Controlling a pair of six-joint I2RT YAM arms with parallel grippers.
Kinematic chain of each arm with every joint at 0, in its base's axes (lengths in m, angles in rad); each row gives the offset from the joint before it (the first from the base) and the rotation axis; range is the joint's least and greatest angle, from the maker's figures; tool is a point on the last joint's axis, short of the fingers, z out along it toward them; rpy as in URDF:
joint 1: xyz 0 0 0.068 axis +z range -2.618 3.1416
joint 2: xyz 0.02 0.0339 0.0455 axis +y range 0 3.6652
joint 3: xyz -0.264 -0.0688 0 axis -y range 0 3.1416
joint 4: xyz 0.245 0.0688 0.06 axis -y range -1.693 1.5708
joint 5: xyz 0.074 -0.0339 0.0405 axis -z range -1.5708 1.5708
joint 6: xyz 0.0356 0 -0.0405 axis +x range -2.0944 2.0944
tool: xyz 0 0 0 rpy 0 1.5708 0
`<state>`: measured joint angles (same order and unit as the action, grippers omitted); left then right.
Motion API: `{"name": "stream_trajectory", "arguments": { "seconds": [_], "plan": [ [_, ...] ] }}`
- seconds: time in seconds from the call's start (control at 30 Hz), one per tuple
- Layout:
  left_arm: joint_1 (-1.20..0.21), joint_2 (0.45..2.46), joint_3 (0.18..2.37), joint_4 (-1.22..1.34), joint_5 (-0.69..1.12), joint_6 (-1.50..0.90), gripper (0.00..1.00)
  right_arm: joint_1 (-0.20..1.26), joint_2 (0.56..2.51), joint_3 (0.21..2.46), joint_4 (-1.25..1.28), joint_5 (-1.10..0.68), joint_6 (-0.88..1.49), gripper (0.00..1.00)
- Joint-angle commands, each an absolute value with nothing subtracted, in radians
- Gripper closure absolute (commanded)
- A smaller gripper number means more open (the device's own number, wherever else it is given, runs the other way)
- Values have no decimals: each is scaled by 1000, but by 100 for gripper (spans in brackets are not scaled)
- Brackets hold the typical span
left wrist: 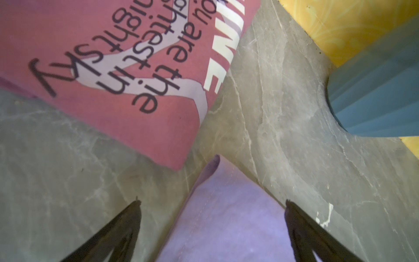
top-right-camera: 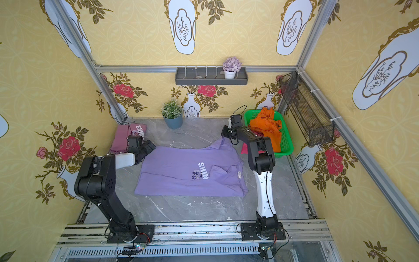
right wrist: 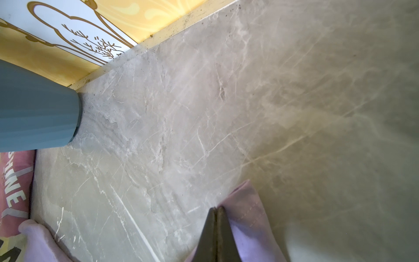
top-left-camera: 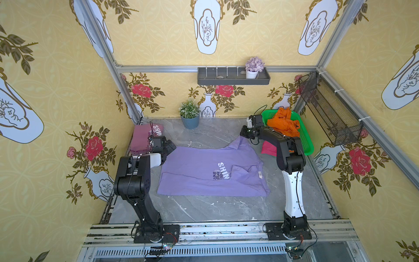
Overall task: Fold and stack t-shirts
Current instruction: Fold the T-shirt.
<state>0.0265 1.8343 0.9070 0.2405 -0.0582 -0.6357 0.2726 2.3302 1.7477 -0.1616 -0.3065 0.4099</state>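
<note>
Right pincer (right wrist: 217, 210) hides the lavender t-shirt (right wrist: 246, 203) corner it pinches.

Behind the lavender shirt (top-left-camera: 204, 172) a band of bare marble table (top-left-camera: 215, 136) lies open to me, and another along the near edge. 3 things hem me in — the blue plant pot (top-left-camera: 190, 122) at the back wall, the folded mauve shirt (top-left-camera: 140, 138) in my left corner, the green basket (top-left-camera: 306, 141) heaped with an orange shirt (top-left-camera: 283, 126) on my right.
</note>
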Motion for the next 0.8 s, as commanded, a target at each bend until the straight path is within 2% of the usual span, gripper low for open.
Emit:
{"name": "stream_trajectory", "arguments": {
  "seconds": [0.0,0.23,0.3,0.57,0.77],
  "plan": [
    [46,1878,937,273,-6,-630,1,274,2327,1752,-171,-299,397,100],
    [58,1943,1001,228,60,-628,1,275,2263,1676,-147,-295,400,100],
    [58,1962,1023,196,93,-630,11,275,2255,1665,-145,-293,404,100],
    [50,1938,1026,42,78,-637,21,270,2224,1635,-131,-291,414,100],
    [48,1866,957,6,35,-657,17,267,2217,1621,-121,-292,420,100]
  ]
}}
